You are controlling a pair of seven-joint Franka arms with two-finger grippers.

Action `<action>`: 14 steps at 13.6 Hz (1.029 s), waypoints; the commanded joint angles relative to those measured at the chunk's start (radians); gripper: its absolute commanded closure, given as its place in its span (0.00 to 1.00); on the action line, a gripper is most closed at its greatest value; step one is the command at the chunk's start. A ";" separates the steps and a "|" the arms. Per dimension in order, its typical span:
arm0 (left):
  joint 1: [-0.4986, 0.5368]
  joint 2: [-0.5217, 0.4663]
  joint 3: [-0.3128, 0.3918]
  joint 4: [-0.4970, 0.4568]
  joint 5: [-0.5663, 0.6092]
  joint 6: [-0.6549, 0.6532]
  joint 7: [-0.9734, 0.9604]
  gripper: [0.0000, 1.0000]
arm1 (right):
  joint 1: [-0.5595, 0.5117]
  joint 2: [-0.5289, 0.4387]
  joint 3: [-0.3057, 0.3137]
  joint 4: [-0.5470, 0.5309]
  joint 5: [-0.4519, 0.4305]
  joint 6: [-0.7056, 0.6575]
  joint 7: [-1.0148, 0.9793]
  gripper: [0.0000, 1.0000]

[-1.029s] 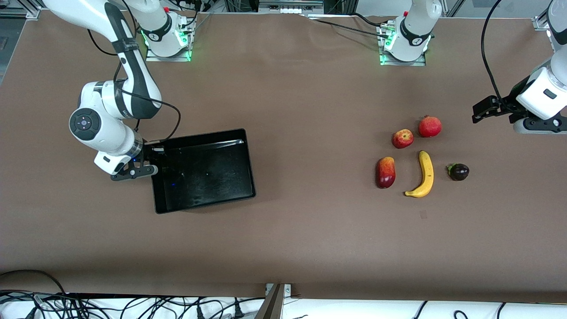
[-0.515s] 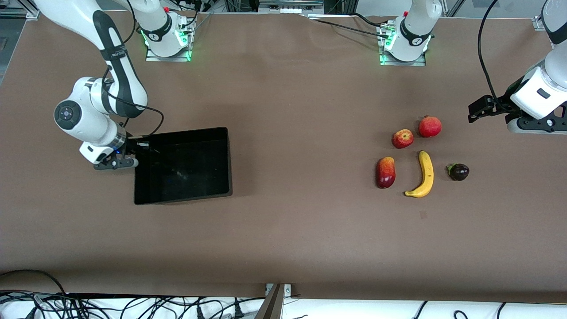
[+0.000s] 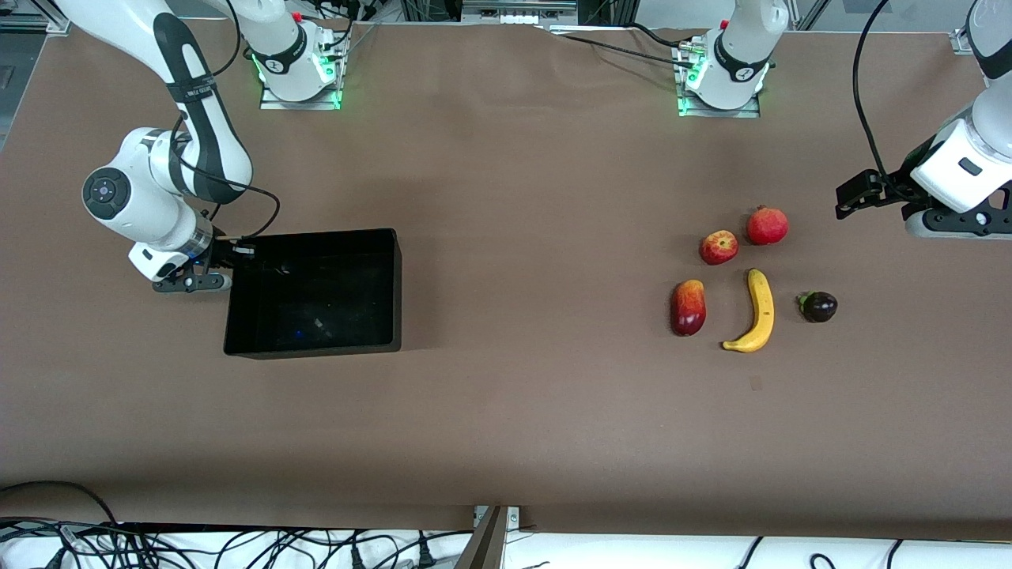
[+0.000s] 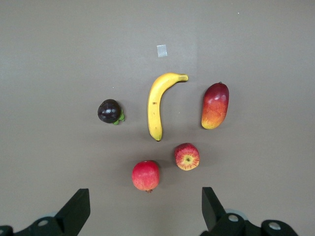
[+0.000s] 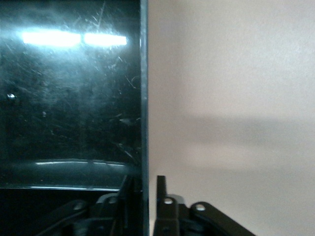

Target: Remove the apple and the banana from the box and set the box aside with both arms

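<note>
The black box (image 3: 313, 346) sits on the table toward the right arm's end. My right gripper (image 3: 224, 267) is opening to release its end wall; in the right wrist view the fingers (image 5: 145, 184) straddle that wall (image 5: 143, 98). The fruits lie toward the left arm's end: banana (image 3: 757, 312), apple (image 3: 719, 247), pomegranate (image 3: 767, 226), mango (image 3: 688, 307), dark purple fruit (image 3: 819, 307). My left gripper (image 3: 946, 224) hovers open and empty over bare table beside them. Its wrist view (image 4: 142, 216) shows banana (image 4: 157, 103), apple (image 4: 187, 156), pomegranate (image 4: 145, 175), mango (image 4: 215, 105) and purple fruit (image 4: 110, 111).
A small pale tape mark (image 3: 755, 383) lies on the brown table nearer to the front camera than the banana. The arm bases (image 3: 296, 75) stand along the table's edge farthest from the front camera. Cables hang below the edge nearest it.
My right gripper has carried the box toward the right arm's end of the table and turned it square. The left arm shifted slightly and then stayed still.
</note>
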 commanded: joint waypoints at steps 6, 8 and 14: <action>0.000 0.001 -0.003 0.022 0.016 -0.023 -0.005 0.00 | 0.023 -0.069 0.006 0.467 0.004 -0.579 0.010 0.00; 0.000 0.001 -0.003 0.022 0.016 -0.023 -0.005 0.00 | 0.023 -0.117 0.009 0.510 -0.010 -0.671 0.054 0.00; 0.000 -0.001 -0.005 0.022 0.016 -0.023 -0.007 0.00 | 0.035 -0.186 0.007 0.699 -0.070 -0.977 0.148 0.00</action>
